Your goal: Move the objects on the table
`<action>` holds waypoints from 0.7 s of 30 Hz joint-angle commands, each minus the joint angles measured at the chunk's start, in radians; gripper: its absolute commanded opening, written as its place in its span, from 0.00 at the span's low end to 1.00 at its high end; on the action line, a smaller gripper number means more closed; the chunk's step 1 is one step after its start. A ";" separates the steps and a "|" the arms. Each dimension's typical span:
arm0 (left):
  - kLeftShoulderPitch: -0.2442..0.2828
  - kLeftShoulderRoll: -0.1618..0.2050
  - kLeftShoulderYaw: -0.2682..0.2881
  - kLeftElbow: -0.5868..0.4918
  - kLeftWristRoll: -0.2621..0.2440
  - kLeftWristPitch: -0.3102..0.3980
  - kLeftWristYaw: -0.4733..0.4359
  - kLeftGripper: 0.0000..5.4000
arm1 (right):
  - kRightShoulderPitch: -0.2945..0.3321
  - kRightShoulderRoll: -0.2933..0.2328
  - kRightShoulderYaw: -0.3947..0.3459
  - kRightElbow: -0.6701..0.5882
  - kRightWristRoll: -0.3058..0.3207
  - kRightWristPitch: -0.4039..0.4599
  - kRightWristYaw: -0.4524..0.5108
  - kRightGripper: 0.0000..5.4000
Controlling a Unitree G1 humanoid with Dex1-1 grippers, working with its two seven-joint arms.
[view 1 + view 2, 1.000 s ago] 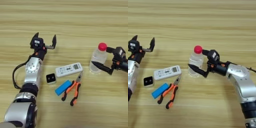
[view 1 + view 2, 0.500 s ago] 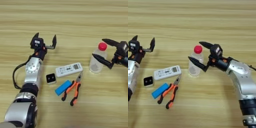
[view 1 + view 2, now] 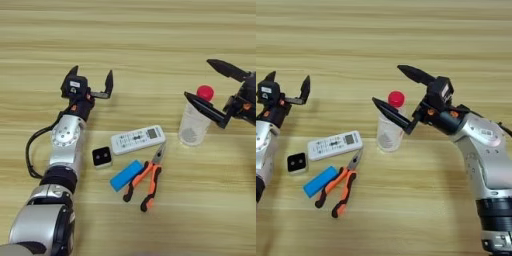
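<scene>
1. Right gripper (image 3: 393, 89) spread wide, fingers flanking the clear bottle (image 3: 390, 130) and its red cap (image 3: 396, 98); contact unclear.
2. Bottle upright at table (image 3: 150, 40) centre-right.
3. Left gripper (image 3: 91, 80) open, empty, at 10 o'clock.
4. At 7 o'clock of bottle: white remote control (image 3: 137, 139), pliers (image 3: 145, 178), blue block (image 3: 126, 175), black cube (image 3: 102, 157).

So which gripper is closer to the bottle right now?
The right. The right gripper is open, its fingers spread on either side of the bottle around the red cap. The left gripper is open too, well off to the bottle's left, beyond the remote.
</scene>
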 commanded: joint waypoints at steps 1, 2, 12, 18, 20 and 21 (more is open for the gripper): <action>-0.022 -0.004 -0.004 0.010 0.008 -0.013 0.004 1.00 | 0.012 -0.002 -0.009 -0.070 0.051 -0.012 0.032 1.00; -0.022 -0.004 -0.004 0.011 0.008 -0.013 0.004 1.00 | 0.018 -0.004 -0.008 -0.080 0.063 -0.009 0.044 1.00; -0.025 -0.005 -0.004 0.015 0.008 -0.017 0.007 1.00 | 0.076 -0.022 0.005 -0.159 0.119 -0.006 0.126 1.00; -0.027 -0.005 -0.004 0.018 0.008 -0.019 0.008 1.00 | 0.130 -0.047 0.053 -0.262 0.106 0.005 0.157 1.00; -0.027 -0.005 -0.004 0.018 0.008 -0.020 0.009 1.00 | 0.142 -0.052 0.066 -0.278 0.100 0.005 0.162 1.00; -0.027 -0.005 -0.004 0.018 0.008 -0.020 0.009 1.00 | 0.147 -0.054 0.072 -0.280 0.097 0.005 0.164 1.00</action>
